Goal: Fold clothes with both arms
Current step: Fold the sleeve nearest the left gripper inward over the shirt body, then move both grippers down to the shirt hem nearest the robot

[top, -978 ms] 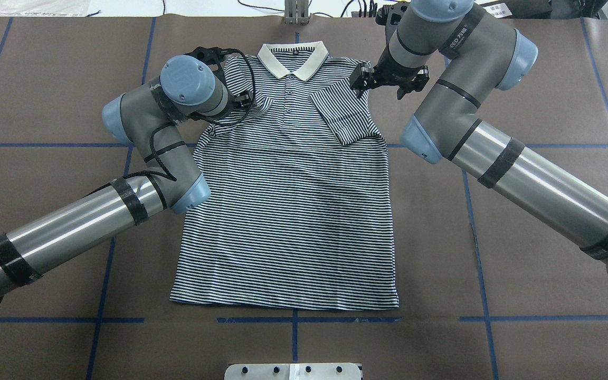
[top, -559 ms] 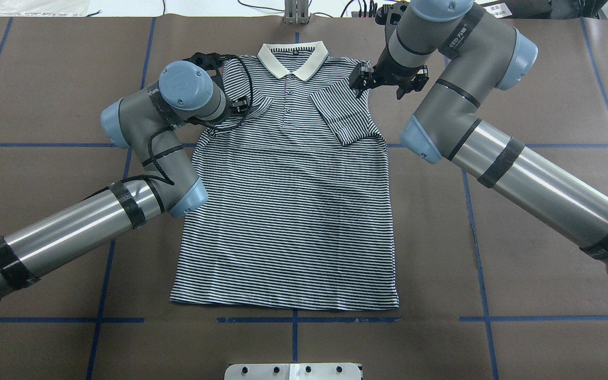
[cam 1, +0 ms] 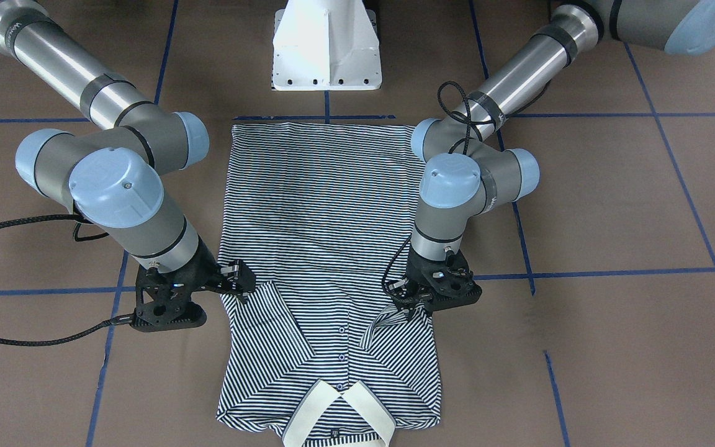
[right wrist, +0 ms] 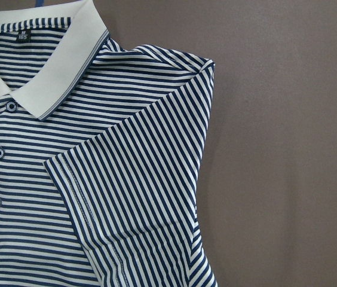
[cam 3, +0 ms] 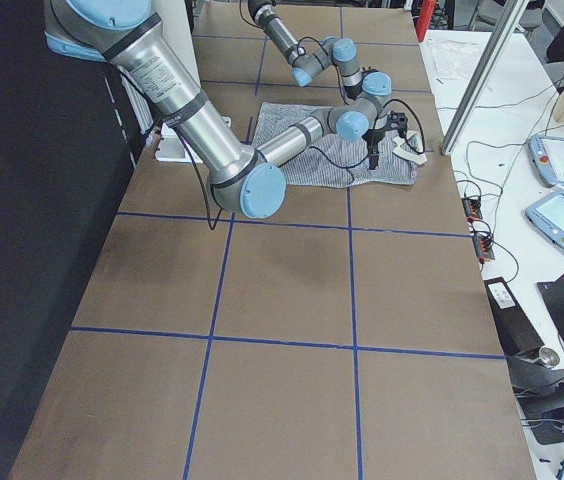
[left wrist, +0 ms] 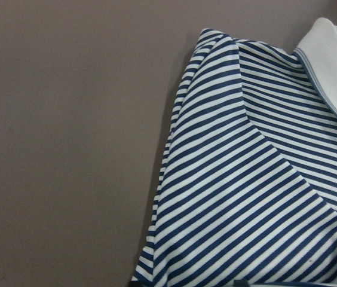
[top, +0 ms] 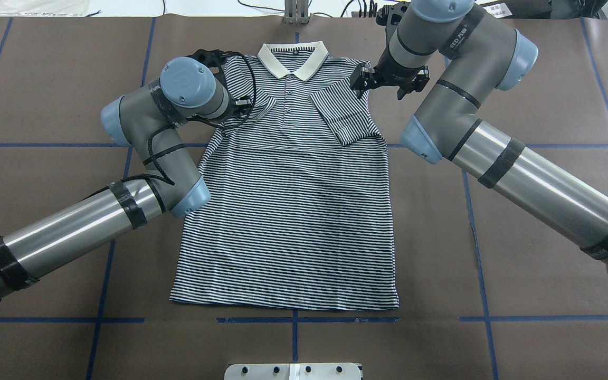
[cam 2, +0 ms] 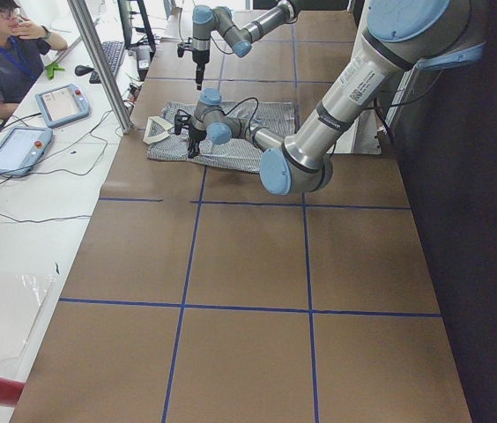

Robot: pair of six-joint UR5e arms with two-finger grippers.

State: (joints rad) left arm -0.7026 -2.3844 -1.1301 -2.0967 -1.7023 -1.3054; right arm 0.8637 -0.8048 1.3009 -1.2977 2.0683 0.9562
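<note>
Striped polo shirt (cam 1: 326, 205) flat on table (cam 1: 612, 217); left gripper (cam 1: 404, 307) pinches sleeve hem (cam 1: 382, 323) over chest; right gripper (cam 1: 239, 284) hovers at opposite shoulder, wide open.

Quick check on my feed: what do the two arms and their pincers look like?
Both the left arm and right arm are grey and silver tubes with light-blue joint caps and black tape bands. The right arm carries white lettering. The left pincer and right pincer are black, fed by black braided cables.
</note>
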